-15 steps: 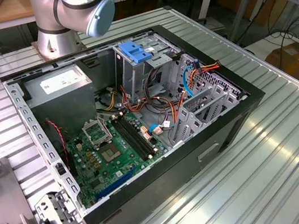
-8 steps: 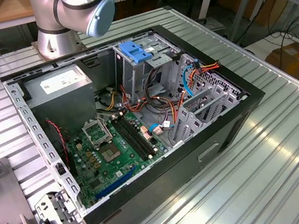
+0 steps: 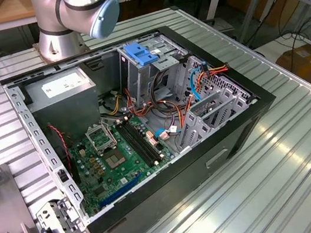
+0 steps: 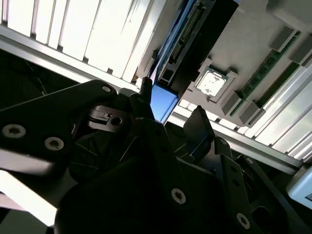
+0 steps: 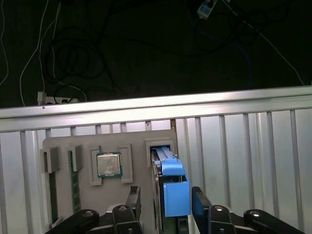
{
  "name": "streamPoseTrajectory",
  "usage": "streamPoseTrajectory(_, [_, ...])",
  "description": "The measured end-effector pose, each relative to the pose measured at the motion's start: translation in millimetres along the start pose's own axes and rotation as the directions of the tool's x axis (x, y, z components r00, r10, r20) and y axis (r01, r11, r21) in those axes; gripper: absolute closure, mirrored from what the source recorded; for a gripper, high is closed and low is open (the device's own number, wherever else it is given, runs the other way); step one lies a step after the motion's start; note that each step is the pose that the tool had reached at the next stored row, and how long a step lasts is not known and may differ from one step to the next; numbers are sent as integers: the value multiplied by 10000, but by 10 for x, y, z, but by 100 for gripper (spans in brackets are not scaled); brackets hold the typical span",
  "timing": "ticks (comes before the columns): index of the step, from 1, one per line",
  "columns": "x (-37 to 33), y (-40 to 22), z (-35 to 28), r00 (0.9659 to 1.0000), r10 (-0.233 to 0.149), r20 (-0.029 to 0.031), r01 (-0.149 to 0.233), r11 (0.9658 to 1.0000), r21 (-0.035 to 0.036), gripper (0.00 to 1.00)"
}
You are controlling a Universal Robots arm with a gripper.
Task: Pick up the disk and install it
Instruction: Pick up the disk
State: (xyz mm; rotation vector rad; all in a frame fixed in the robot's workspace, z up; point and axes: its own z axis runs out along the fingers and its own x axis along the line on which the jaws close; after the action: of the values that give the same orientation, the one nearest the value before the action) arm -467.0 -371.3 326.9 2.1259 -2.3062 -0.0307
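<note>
While the hand [image 5: 166, 192] stands wide astride it, the disk [image 5: 175, 197] sits on edge in a slot of the grey tray [image 5: 112, 141] on the ribbed aluminium desk [image 5: 243, 146]; beyond the desk's edge, loose cables [image 5: 45, 48] trail over a dark floor [image 5: 146, 29].

Open computer case [image 3: 211, 164] lies on the slatted metal table [image 3: 300, 179], green motherboard [image 3: 115, 159] exposed, grey power-supply box [image 3: 62, 93] beside a cage [image 3: 136, 81] with a light-blue latch [image 3: 140, 54]. In the first wrist view, a grey tray [image 5: 139, 168] carries a processor chip [image 5: 108, 164].
</note>
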Motion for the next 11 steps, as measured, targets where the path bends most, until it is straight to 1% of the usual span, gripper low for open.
streamPoseTrajectory(3, [1,0,55,10000,-9,23,9,10000,-2,46])
streamPoseTrajectory(6, [0,-1,96,10000,-12,45,12,10000,-3,46])
streamPoseTrajectory(9, [-1,0,132,10000,-13,65,13,10000,-5,46])
streamPoseTrajectory(11, [-1,-1,136,10000,-13,64,13,10000,-8,46])
